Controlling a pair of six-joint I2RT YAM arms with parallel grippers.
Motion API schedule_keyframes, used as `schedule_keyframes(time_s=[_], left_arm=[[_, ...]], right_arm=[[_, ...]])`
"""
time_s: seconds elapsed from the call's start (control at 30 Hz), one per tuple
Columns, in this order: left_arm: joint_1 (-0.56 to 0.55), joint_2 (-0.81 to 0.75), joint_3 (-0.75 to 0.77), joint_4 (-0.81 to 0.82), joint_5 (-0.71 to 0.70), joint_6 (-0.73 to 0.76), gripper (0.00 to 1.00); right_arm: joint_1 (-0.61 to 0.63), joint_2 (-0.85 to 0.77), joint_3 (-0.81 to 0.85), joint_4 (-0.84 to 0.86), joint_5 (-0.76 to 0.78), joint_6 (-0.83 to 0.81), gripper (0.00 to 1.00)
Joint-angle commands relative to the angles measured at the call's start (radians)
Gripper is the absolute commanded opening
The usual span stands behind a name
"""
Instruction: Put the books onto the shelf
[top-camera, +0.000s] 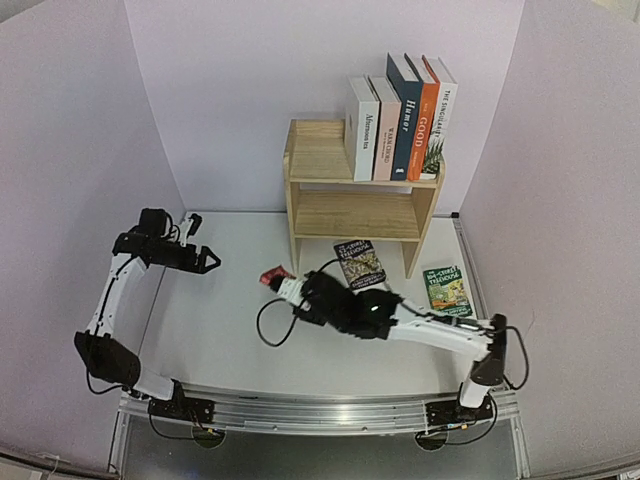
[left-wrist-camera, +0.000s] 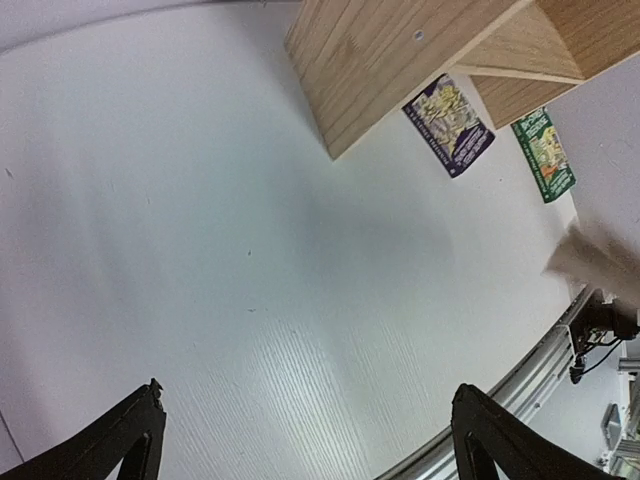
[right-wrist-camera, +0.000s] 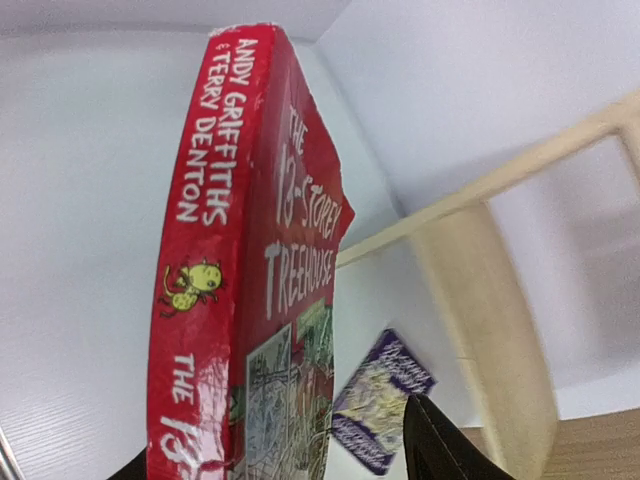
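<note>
A: Hiding or cutting off anything?

B: Cropping the thin red glossy "13-Storey Treehouse" paperback (right-wrist-camera: 250, 300) at the bottom of the right wrist view, so concealing the grip itself and showing just one dark fingertip (right-wrist-camera: 440, 455) there. Smearing a beige blurred shape (left-wrist-camera: 600, 262) at the right edge of the left wrist view past recognising. Tucking one corner of the purple Treehouse paperback (top-camera: 360, 262) behind a side panel of the small two-tier pale pine shelf (top-camera: 320, 150) in that same view.

A: Gripping anything?

B: Clamping the right gripper (top-camera: 284, 283) on the red paperback, out in front of the shelf's left side. Spreading the left gripper (left-wrist-camera: 305, 445) wide apart over the bare white table (top-camera: 220, 330), well apart from the shelf.

A: Placing the other books where?

B: Standing five upright, side by side, on the right half of the shelf's top board: white coffee-cup book (top-camera: 365, 130), pinkish-white book (top-camera: 386, 130), navy book (top-camera: 406, 120), orange "GOOD" book (top-camera: 425, 125), white palm-leaf "Singularity" book (top-camera: 441, 105). Lying flat on the table: the purple paperback between the side panels at the shelf's front, and a green Treehouse paperback (top-camera: 446, 288) just beside the right panel.

A: Looking like what to the touch?

B: Showing straight wood grain on solid flat panels, fine ribbing on the matte table, and creases along the red cover's edge.
</note>
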Motion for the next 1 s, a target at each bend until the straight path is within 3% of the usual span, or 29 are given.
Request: schedule_keyframes(time_s=[0.0,0.33,0.57,0.67,0.8,0.97], left_arm=[[-0.019,-0.133,-0.124,0.098,-0.043,0.016,1.00],[-0.020,-0.335,-0.443,0.423,0.017,-0.047,1.00],[-0.020,-0.366,-0.534,0.564,0.000,-0.085,1.00],[-0.020,-0.366,-0.571,0.616,-0.007,-0.076,1.00],[-0.021,-0.367,-0.622,0.720,0.019,-0.095,1.00],[-0.020,-0.345,-0.653,0.796,0.027,-0.149,1.00]], right_arm=[[-0.088,-0.168,0.057,-0.063,-0.111,-0.262,0.00],[-0.361,-0.085,0.140,-0.044,-0.238,-0.705,0.00],[-0.462,-0.016,0.051,0.323,-0.257,-0.970,0.00],[-0.499,0.024,0.042,0.350,-0.279,-1.024,0.00],[-0.538,0.066,-0.041,0.540,-0.289,-1.116,0.00],[-0.539,0.039,-0.002,0.565,-0.316,-1.148,0.00]])
